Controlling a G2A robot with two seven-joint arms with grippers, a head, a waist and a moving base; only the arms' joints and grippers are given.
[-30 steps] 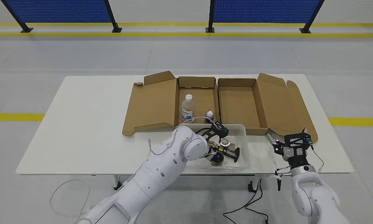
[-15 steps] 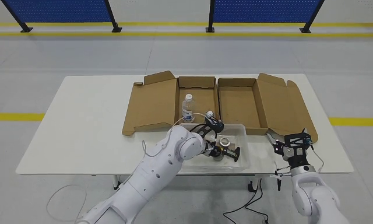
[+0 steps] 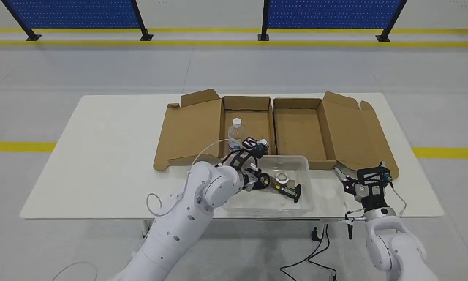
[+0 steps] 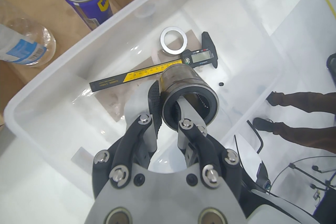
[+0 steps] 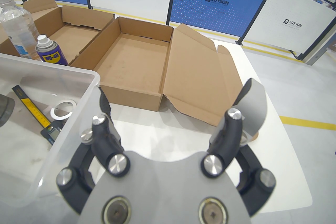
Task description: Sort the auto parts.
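Top view, white table [image 3: 95,156] on grey floor [image 3: 219,69] with yellow lines [image 3: 219,42], blue panels [image 3: 73,6] behind, my left pincer [image 4: 168,101] pinching a steel bushing [image 4: 183,78], my right pincer [image 5: 178,99] spread.

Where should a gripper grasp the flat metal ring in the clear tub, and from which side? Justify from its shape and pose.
Pinch the band of the ring, one finger in the hole, one outside, coming straight down. It lies flat in the tub, hole up, so its low outer edge offers little. Use the arc away from the caliper beside it.
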